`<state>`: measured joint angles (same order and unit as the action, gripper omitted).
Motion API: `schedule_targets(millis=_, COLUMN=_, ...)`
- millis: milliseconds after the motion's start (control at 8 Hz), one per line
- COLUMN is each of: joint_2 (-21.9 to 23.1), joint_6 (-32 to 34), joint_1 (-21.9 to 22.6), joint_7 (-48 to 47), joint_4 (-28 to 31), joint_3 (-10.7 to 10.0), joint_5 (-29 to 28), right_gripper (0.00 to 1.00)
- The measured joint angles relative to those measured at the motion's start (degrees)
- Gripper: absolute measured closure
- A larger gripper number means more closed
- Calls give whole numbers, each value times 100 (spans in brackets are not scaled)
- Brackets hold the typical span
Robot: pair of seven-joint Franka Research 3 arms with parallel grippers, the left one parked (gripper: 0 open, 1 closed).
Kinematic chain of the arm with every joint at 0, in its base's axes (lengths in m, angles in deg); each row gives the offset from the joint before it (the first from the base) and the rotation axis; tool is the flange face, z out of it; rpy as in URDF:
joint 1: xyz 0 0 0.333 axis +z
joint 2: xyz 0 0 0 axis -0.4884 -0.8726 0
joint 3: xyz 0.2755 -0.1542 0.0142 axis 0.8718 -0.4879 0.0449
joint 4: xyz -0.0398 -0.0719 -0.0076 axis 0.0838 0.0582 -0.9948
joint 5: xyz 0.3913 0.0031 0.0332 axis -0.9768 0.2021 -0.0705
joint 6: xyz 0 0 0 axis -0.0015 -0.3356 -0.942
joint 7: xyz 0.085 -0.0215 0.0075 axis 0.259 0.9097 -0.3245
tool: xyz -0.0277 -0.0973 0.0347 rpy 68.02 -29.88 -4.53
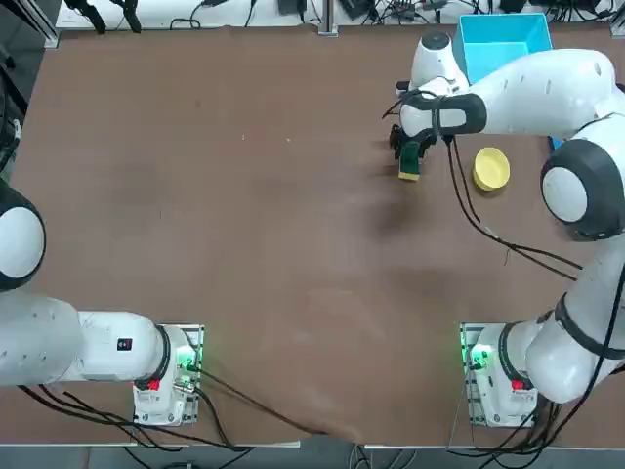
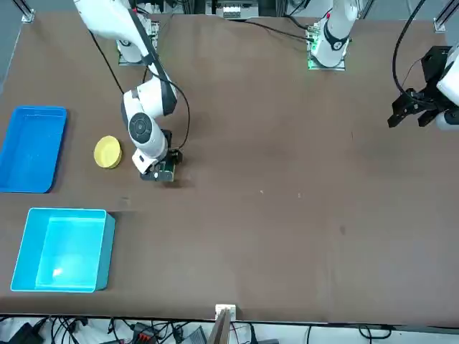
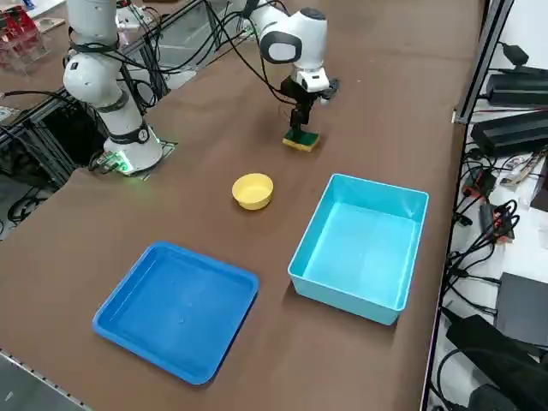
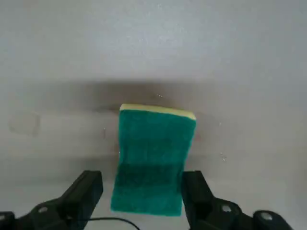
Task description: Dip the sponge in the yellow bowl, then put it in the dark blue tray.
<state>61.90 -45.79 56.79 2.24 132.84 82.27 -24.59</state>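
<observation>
Worktop (image 1: 244, 244) is carrying the sponge (image 4: 152, 160) mid-frame, right tool (image 4: 141, 191) straddling it released, lining up the pickup.

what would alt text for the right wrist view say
A green-faced sponge with a yellow foam edge lies flat on the table, between the open jaws of the right gripper, whose two black fingers flank its near end without visibly touching it.

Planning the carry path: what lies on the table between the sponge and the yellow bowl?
Nothing; in the right side view the stretch between the sponge and the yellow bowl is bare table. The open right gripper hangs over the sponge.
</observation>
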Motion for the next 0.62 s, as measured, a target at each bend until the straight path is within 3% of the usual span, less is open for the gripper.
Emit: schedule_targets(millis=625, joint_2=-179, joint_6=-10, joint_1=-1, joint_7=-5, joint_4=-1, joint_3=-42, joint_5=0, right_gripper=0)
